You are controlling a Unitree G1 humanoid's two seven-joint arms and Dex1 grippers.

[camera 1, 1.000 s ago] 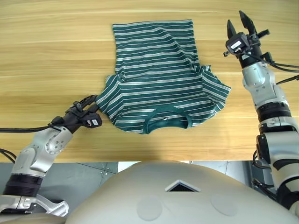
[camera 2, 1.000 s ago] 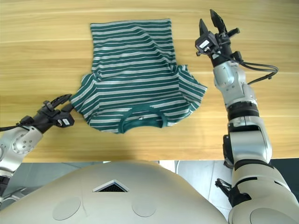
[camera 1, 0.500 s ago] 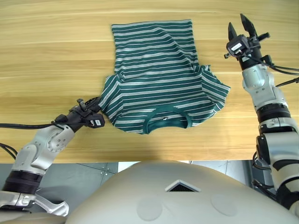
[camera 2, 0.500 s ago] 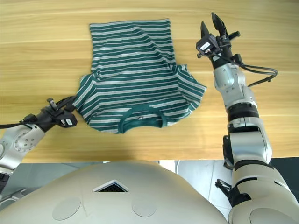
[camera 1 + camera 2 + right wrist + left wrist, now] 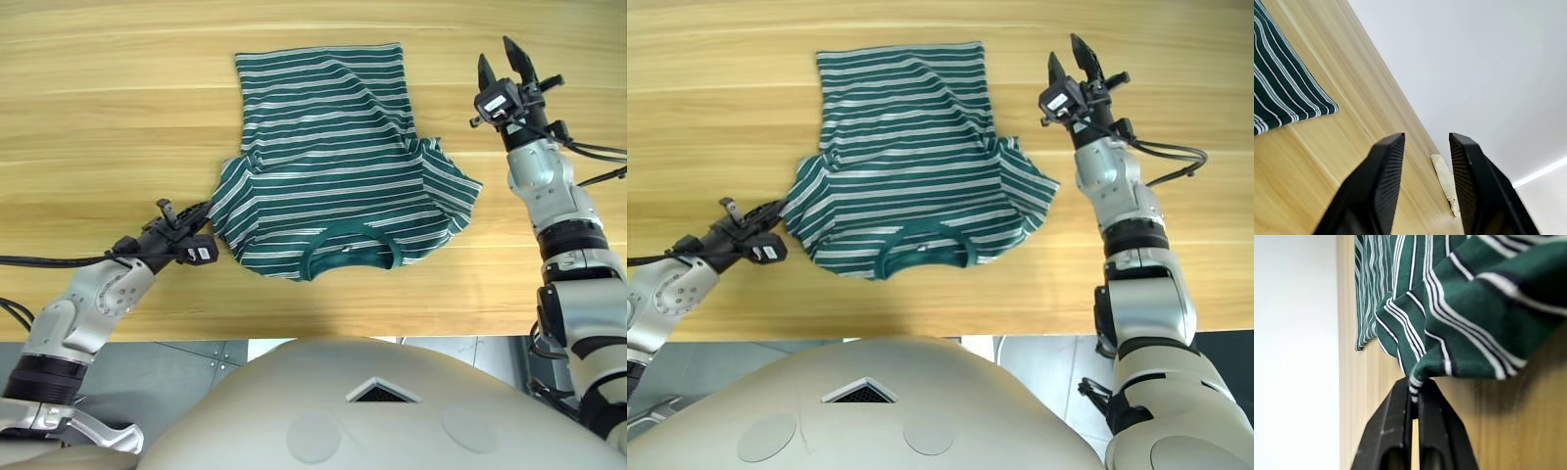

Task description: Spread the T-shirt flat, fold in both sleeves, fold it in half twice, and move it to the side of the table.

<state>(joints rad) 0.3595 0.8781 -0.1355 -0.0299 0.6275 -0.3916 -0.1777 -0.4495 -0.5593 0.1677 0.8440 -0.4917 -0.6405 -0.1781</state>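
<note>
While on table — T-shirt sleeve in left tool

L arm low, stretched fwd over near-left part of light wooden table. L gripper: black fingers pinched tight on sleeve hem of dark-green white-striped T-shirt. R arm bent at elbow, forearm running away from the body near table's right edge. R gripper raised, tips toward far edge, fingers apart, holding nothing.
</note>
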